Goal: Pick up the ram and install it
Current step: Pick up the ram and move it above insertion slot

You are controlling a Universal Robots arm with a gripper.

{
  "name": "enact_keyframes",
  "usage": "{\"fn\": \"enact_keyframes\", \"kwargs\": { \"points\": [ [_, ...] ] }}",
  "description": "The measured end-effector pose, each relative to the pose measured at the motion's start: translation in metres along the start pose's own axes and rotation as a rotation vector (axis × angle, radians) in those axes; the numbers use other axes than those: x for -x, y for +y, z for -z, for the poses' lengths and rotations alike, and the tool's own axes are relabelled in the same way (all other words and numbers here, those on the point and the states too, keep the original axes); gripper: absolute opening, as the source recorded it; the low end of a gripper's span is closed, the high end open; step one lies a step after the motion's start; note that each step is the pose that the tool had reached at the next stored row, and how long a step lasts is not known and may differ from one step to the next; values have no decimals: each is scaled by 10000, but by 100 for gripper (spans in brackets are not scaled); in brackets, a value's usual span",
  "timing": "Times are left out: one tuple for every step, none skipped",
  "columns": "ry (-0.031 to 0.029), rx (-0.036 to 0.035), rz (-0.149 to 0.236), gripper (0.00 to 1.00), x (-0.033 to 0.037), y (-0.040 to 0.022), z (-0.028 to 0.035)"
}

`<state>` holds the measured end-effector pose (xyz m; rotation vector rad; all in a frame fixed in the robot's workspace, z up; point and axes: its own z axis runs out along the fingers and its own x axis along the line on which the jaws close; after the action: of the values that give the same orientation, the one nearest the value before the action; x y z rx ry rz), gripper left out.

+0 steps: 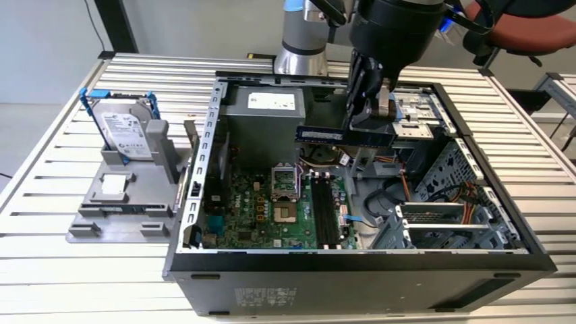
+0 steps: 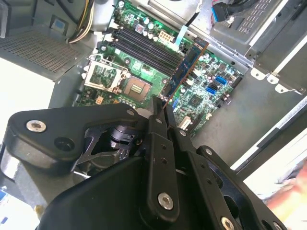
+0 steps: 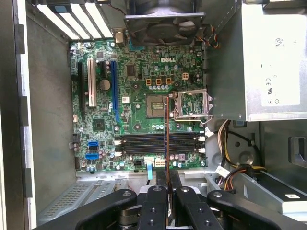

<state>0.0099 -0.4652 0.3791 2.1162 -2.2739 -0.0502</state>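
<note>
The ram (image 1: 347, 137) is a long dark stick with a bluish label, held level in the air above the open computer case (image 1: 360, 260). My gripper (image 1: 367, 127) is shut on it from above. In both wrist views the stick juts out past the fingertips: it is seen slanted (image 2: 186, 64) in the second wrist view and edge-on (image 3: 166, 139) in the first wrist view. Below it lie the black memory slots (image 3: 158, 143) (image 1: 326, 209) (image 2: 144, 45) of the green motherboard (image 3: 134, 72). The ram hangs well above them, touching nothing. My gripper (image 2: 160, 112) (image 3: 167, 191) clamps the stick near its middle.
A silver hard drive in a blue frame (image 1: 124, 128) stands on a grey fixture (image 1: 117, 216) at the exterior view's left, with a small white-topped part (image 1: 113, 183) on it. Inside the case are the grey power supply (image 1: 261, 118), CPU socket (image 3: 156, 105), fan (image 3: 160, 19) and loose cables (image 3: 230, 153).
</note>
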Motion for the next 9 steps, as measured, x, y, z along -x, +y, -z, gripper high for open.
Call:
{"fn": "enact_keyframes", "kwargs": {
  "points": [
    [-1,1,-31,0,0,0,0],
    [-3,1,-81,0,0,0,0],
    [-6,1,-142,0,0,0,1],
    [-9,1,-200,0,0,0,0],
    [-12,1,-255,0,0,0,0],
    [-14,2,-308,0,0,0,0],
    [-17,2,-363,0,0,0,0],
    [-19,2,-419,0,0,0,1],
    [-22,2,-471,0,0,0,0]
  ]
}}
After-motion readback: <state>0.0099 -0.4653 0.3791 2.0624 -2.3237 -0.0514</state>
